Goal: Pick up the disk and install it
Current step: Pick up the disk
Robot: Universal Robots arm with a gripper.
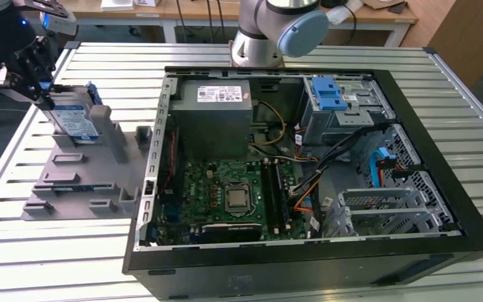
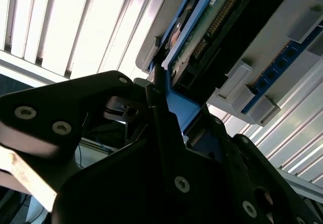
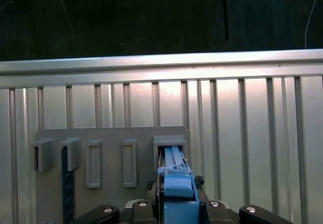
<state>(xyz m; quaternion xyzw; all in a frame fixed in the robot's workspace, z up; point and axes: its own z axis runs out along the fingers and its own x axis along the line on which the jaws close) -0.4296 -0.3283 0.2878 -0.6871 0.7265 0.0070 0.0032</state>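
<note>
— Watching ten o'clock in the exterior view, what worries you?

— The gripper [image 1: 42, 93] has its black fingers [image 2: 157, 118] closed onto the thin blue rail [image 3: 176, 183] of the disk [image 1: 72, 119]. The disk stands upright on edge at a slot of the grey holder [image 1: 82, 173], outside the case. That rail is smooth, narrow plastic. I judge that a tilt could let the flat silver body slip, or snag it on the blocky slot walls.

— And its underside?

— In the second wrist view a bare green circuit board [image 2: 217, 17] with rows of pins faces out. A knock against metal could damage it.

— Further over, towards three o'clock?

— The open black case [image 1: 309, 267] is crowded. There is a matt grey metal box [image 1: 216, 119] at twelve o'clock and loose orange and black cables [image 1: 309, 182] at the centre. The perforated grey cage [image 1: 359, 113] with blue tabs [image 1: 329, 94] sits at two o'clock. A cable could catch a rail, and the sheet-metal edges would not forgive a skewed entry.
</note>
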